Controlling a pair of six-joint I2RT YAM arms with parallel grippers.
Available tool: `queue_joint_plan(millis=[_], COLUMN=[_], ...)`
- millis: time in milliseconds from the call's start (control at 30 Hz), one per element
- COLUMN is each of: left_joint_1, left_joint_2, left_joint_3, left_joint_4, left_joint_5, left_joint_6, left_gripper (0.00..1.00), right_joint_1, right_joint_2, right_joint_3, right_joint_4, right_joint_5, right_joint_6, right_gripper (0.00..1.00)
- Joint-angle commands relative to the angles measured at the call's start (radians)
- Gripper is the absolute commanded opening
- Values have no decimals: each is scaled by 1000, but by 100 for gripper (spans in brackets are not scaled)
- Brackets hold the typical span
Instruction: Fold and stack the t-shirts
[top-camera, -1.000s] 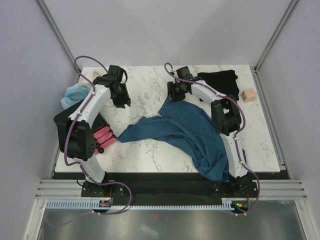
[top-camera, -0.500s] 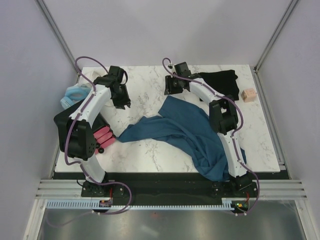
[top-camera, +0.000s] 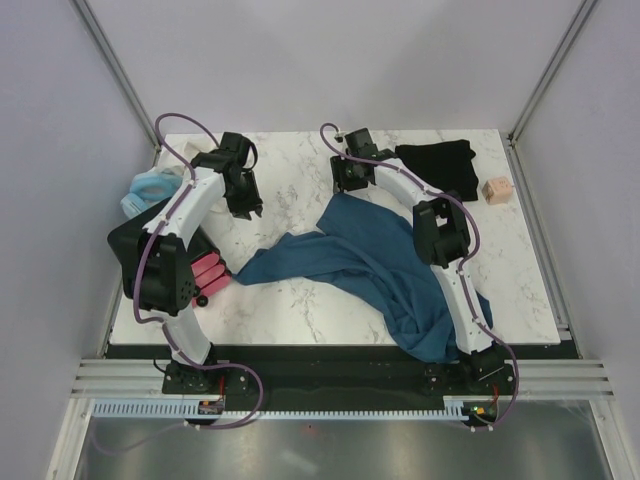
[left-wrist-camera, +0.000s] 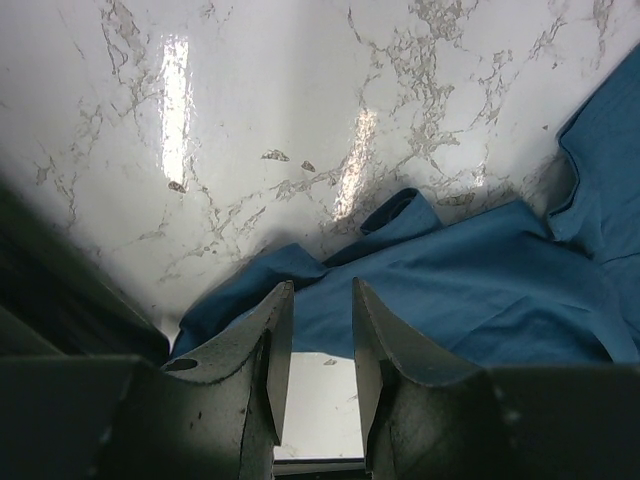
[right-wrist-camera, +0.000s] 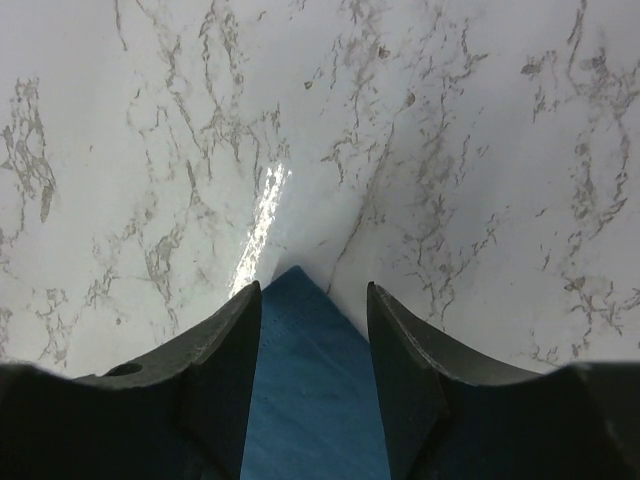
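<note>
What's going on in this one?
Two arms are working on a teal shirt that lies crumpled and unfolded across the middle of the table. The right gripper is open over the shirt's far corner, which lies between its jaws. The left gripper is open and empty, above the shirt's left edge. The black shirt sits at the far right, apart from both grippers. Nothing is stacked yet.

No text, label, brand name, number or sign can be read on anything in view.
</note>
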Motion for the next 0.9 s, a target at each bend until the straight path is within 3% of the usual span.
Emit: queue_joint_plan(millis=[0, 500, 800, 867], left_joint_1=[-4, -4, -2, -2], left_joint_2=[6, 20, 3, -6], left_joint_3=[41, 49, 24, 20], left_joint_4=[-2, -6, -5, -3], left_joint_5=[1, -5, -17, -22], left_joint_6=[36, 39, 42, 43], left_gripper=[37, 37, 36, 36], right_joint_1=[-5, 46, 75, 76], right_joint_2=[21, 2, 22, 27], right_joint_3=[-3, -74, -80, -80], right_joint_4=[-24, -91, -123, -133], right_joint_5=[10, -33, 27, 56], right_joint_6=[-10, -38, -44, -43], right_gripper=[54, 52, 45, 37])
